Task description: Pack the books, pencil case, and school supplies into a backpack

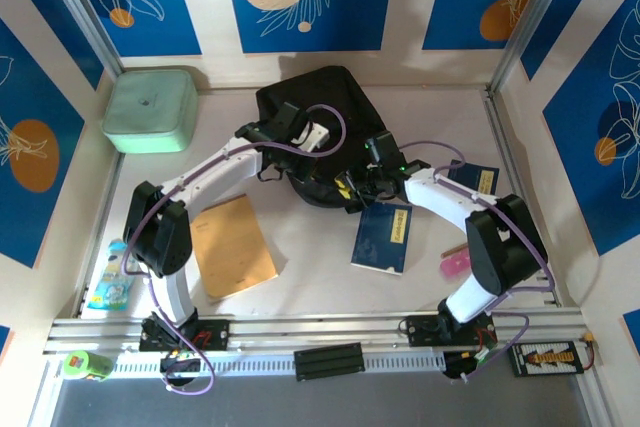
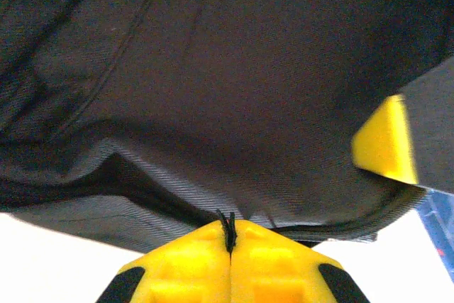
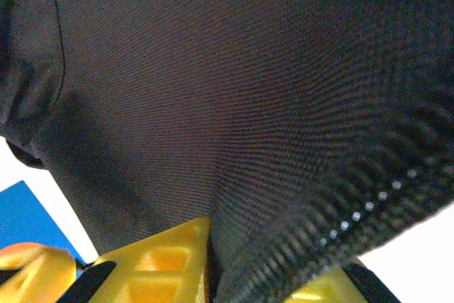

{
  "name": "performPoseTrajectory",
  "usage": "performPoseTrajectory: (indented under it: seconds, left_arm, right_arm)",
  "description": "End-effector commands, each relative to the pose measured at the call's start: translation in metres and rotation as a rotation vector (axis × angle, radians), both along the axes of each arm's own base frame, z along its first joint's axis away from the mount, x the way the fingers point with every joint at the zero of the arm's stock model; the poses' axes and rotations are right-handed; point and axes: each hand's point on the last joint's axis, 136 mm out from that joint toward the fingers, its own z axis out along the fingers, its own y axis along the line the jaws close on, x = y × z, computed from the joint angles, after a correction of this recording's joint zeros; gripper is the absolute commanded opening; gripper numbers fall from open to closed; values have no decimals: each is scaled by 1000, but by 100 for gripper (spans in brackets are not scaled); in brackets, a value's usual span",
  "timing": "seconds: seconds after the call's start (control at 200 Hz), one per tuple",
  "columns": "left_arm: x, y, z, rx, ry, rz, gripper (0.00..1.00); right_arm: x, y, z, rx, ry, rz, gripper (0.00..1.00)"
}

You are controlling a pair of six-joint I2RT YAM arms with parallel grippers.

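The black backpack (image 1: 325, 107) lies at the back middle of the table. My left gripper (image 1: 312, 137) is on top of it, and its yellow fingers (image 2: 191, 260) are shut on a thin black tab at the backpack's edge (image 2: 227, 104). My right gripper (image 1: 352, 187) is at the backpack's near edge, shut on a fold of the black fabric (image 3: 234, 104) that runs between its yellow fingers (image 3: 156, 267). One dark blue book (image 1: 383, 237) lies flat in front of the backpack. A second book (image 1: 478, 179) lies partly under my right arm.
A brown envelope-like flat (image 1: 232, 245) lies left of centre. A mint-green box (image 1: 150, 109) stands at the back left. A pale blue pouch (image 1: 110, 279) lies by the left wall. A pink item (image 1: 455, 263) and a thin stick (image 1: 455, 249) lie at the right.
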Motion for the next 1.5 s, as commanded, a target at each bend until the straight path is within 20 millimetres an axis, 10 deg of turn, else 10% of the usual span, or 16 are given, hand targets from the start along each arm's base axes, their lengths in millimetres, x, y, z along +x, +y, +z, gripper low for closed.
performPoseTrajectory:
  seconds: [0.0,0.27,0.495,0.69,1.035,1.25,1.495]
  left_arm:
    - [26,37,20,137,-142,115,0]
    - [43,61,19,215,-172,202,0]
    - [24,23,18,35,-65,55,0]
    - [14,16,26,-27,-48,34,0]
    - [-14,-31,47,-268,18,-42,0]
    - [-24,-37,41,-263,38,-55,0]
    - [-29,-39,41,-280,48,-62,0]
  right_arm:
    - [-22,-23,-18,-121,51,0,18]
    - [-34,-34,-26,-190,66,8,15]
    - [-17,-24,-6,-160,-66,69,13]
    - [-11,-13,42,-151,-280,181,39]
    - [-25,-5,24,142,46,-69,80]
    - [2,-6,45,200,-59,-143,83]
    - [-5,-12,17,167,26,-191,76]
